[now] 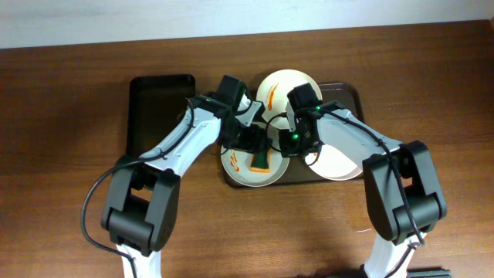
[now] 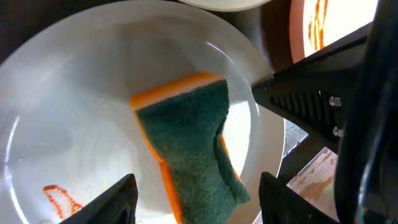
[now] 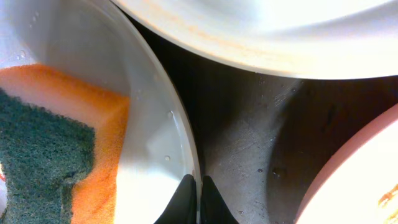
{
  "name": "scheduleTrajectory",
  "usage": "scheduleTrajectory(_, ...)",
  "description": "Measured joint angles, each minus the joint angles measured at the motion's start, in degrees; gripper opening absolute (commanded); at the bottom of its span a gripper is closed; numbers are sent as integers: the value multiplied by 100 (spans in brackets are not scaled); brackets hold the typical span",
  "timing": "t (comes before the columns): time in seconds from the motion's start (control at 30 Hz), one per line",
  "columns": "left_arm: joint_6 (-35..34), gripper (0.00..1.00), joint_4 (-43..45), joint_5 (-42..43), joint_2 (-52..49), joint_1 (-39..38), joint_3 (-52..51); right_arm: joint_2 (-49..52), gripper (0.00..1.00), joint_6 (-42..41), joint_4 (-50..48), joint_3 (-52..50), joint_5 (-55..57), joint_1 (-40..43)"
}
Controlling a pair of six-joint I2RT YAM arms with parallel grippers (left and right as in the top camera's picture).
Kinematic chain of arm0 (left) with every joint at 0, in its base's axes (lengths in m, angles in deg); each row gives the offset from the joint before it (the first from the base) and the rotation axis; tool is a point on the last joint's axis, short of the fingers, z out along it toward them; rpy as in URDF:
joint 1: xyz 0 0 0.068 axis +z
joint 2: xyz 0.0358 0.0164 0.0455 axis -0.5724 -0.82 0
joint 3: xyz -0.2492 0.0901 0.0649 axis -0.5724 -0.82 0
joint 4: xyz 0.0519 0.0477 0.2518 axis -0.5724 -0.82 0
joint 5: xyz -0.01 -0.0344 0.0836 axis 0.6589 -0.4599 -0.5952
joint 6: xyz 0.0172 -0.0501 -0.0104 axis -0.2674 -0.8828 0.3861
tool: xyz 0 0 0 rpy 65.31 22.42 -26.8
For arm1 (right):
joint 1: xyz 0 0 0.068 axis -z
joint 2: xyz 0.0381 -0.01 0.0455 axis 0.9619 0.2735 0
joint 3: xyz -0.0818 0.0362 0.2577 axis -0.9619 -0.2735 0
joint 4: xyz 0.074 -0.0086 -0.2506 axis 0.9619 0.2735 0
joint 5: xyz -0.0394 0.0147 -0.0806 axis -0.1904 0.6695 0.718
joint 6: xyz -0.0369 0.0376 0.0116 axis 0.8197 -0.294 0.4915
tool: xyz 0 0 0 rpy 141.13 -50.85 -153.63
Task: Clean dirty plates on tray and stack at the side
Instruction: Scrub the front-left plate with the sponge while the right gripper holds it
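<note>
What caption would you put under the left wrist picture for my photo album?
Open left hand over a green-and-orange sponge lying in a sauce-smeared white plate.

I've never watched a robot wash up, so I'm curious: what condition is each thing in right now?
Front plate: orange smear, water drops.
Sponge: lying in the Front plate, green side up.
Left hand: open, straddling the Sponge.
Right hand: shut on the Front plate's rim.
Back plate: dirty, orange streak.
Right plate: dirty, orange streaks.
</note>
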Motion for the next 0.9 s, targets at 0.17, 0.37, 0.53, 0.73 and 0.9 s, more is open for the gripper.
scheduleTrajectory(0.17, 0, 46, 42, -247, -439, -271, -7, 7, 4, 2, -15, -2, -2, 11)
scheduleTrajectory(0.37, -361, 39, 142, -264, -439, -304, -11, 9, 4, -2, -44, -2, -4, 20)
scheduleTrajectory(0.53, -492, 8, 264, -754, -479, -501, -9, 13, 4, 0, -44, -2, -2, 20)
scheduleTrajectory(0.73, -671, 0, -33, -1722, -520, -586, 105, 17, 4, 20, -46, -2, -15, 20)
scheduleTrajectory(0.9, -710, 0, -376, -2914, -518, -575, 203, 28, 4, 17, -63, -2, -63, 13)
